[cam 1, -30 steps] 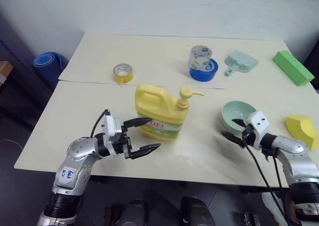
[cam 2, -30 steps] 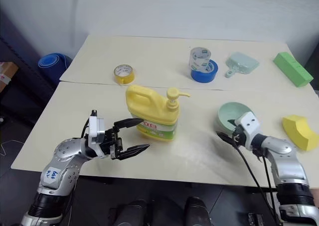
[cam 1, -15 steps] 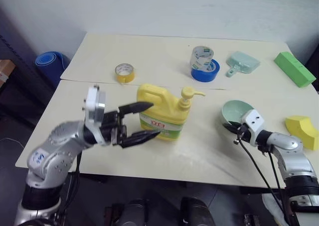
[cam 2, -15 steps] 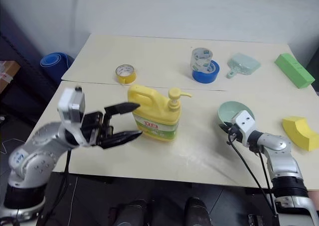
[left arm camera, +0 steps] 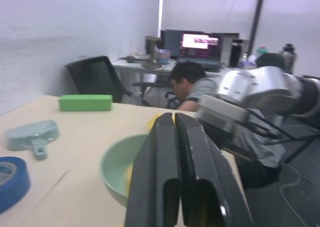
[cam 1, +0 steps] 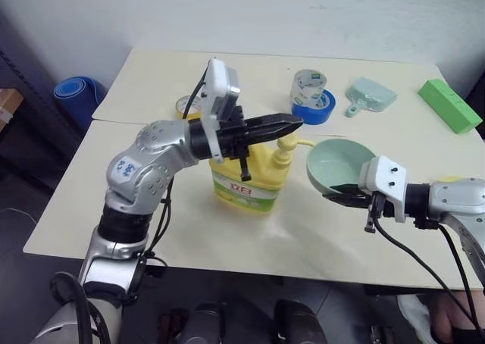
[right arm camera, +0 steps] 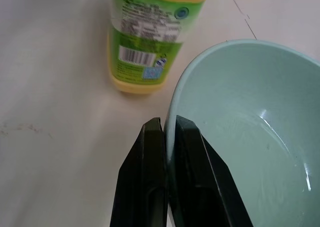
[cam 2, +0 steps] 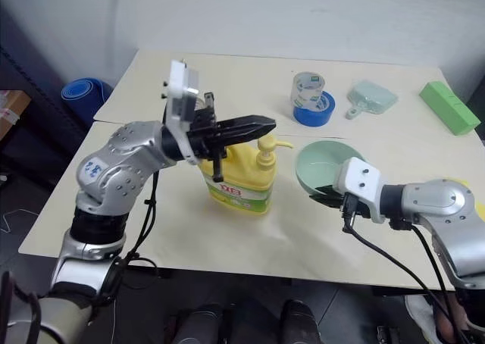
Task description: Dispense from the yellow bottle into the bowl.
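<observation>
Lifted bowl (cam 1: 337, 164), rim pinched by right gripper (cam 1: 339, 195), beside yellow bottle (cam 1: 248, 179) under closed left gripper (cam 1: 292, 123).

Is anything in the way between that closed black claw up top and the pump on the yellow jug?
Nothing visible. The shut left gripper hovers just above the yellow bottle, with only air over its pump. The right gripper, pinching the bowl by its rim, holds it beside the spout, not between them.
</observation>
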`<state>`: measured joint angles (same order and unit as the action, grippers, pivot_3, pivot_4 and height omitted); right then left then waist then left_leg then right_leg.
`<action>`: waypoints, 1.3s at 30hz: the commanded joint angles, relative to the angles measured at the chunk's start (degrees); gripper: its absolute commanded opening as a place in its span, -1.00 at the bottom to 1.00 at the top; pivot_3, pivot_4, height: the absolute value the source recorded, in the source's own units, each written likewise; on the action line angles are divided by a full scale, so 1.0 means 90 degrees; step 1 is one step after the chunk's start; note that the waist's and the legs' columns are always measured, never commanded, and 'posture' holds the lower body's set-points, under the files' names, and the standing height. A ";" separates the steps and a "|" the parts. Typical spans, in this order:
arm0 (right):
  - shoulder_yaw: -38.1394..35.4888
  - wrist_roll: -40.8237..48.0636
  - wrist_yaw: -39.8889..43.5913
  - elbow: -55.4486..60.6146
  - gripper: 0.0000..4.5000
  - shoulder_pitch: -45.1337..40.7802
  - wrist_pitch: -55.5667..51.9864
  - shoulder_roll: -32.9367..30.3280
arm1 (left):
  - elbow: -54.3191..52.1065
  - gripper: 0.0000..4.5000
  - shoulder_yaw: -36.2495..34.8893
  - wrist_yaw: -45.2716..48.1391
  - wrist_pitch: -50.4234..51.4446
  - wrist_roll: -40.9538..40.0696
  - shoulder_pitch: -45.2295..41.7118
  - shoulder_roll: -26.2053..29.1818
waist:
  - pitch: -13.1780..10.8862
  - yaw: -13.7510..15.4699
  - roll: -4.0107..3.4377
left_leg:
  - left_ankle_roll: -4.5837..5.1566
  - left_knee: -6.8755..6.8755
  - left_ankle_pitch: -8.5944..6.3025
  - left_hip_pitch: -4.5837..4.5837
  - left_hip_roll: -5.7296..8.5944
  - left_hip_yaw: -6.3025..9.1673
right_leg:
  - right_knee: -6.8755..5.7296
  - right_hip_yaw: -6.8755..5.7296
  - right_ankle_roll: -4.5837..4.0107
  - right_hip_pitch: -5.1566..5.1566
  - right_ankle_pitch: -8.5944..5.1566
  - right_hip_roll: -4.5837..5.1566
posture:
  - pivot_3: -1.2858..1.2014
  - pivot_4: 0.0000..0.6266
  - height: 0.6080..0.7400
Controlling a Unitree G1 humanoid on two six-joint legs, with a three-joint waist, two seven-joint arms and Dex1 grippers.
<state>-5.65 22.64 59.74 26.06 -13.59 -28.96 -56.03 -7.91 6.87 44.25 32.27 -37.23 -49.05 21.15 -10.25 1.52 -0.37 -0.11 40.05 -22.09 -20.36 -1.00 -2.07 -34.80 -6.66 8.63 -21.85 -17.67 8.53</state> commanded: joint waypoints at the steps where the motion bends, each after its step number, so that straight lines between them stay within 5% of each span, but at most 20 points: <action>1: -0.0171 0.0309 -0.0086 0.0587 -1.00 -0.0303 -0.0456 -0.0199 | 0.0227 -0.97 0.0215 0.0055 -0.0316 0.0520 -0.0253 -0.0157 | 0.0000 -0.0001 0.0001 | 0.0000 -0.0002 0.0000 0.0000 0.0000 0.0000 | 0.0002 0.0000 0.0000 0.0000 0.0000 0.0000 | 0.03 -0.52 1.00; 12: -0.0321 0.0789 -0.0221 0.1031 -1.00 -0.1060 -0.1400 -0.0486 | 0.0098 -0.97 0.0368 -0.0077 0.0317 0.0781 -0.0100 -0.0297 | -0.0005 -0.0005 0.0008 | 0.0000 -0.0001 0.0000 -0.0002 0.0000 0.0005 | 0.0000 -0.0004 0.0001 -0.0001 0.0000 0.0001 | 0.03 -0.52 1.00; 22: -0.0325 0.0902 -0.0274 0.1010 -1.00 -0.0836 -0.1261 -0.0430 | -0.0128 -0.97 0.0665 -0.0409 0.1688 0.0766 0.0130 -0.0120 | -0.0002 -0.0012 0.0013 | 0.0000 -0.0001 0.0000 0.0020 -0.0002 0.0009 | 0.0000 -0.0005 0.0001 0.0027 0.0000 0.0000 | 0.03 -0.52 1.00; 39: -0.0201 0.1122 -0.0371 0.1114 -1.00 -0.0849 -0.1207 -0.0212 | 0.0564 -0.97 0.1036 -0.0504 0.1325 0.1383 0.0524 -0.0168 | 0.0048 -0.0013 0.0039 | 0.0000 -0.0001 0.0000 0.0050 -0.0004 0.0010 | 0.0002 -0.0003 0.0001 0.0058 0.0000 0.0000 | 0.03 -0.52 1.00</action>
<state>-6.81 32.03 56.81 34.20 -20.86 -40.36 -58.16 -8.58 11.73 40.26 40.84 -29.02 -48.83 18.67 -9.82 1.40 -0.02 -0.11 40.04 -22.09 -19.86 -1.04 -1.99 -34.77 -6.68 8.63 -21.26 -17.67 8.53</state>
